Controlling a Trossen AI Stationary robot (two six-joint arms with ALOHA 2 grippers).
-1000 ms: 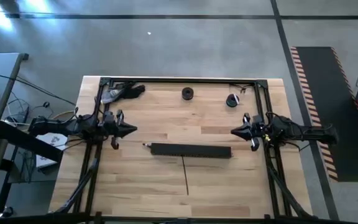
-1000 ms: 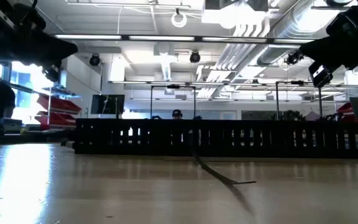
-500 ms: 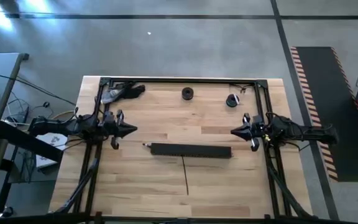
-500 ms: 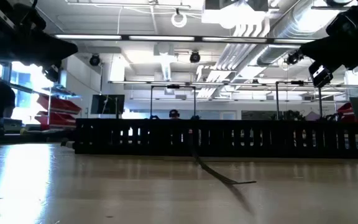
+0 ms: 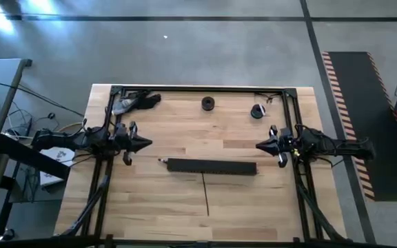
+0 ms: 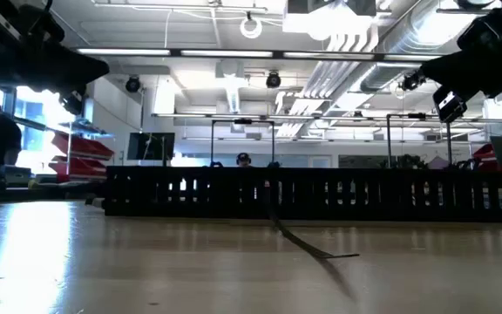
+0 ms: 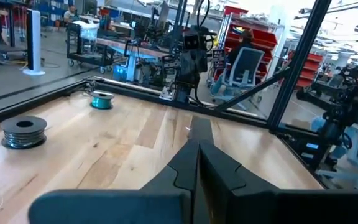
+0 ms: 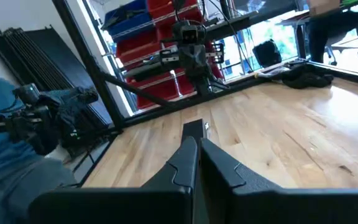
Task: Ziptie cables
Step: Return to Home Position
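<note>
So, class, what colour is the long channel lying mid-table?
The channel is black; the high view shows it best.

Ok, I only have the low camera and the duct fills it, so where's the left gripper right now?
Observer: The left gripper hangs over the table's left side, clear of the black duct.
Operator: And the right one?
Observer: The right gripper is over the table's right side, pointing toward the left one.
Operator: Anything behind the duct?
Observer: Two spools near the far edge, a dark spool and a teal spool.
</note>
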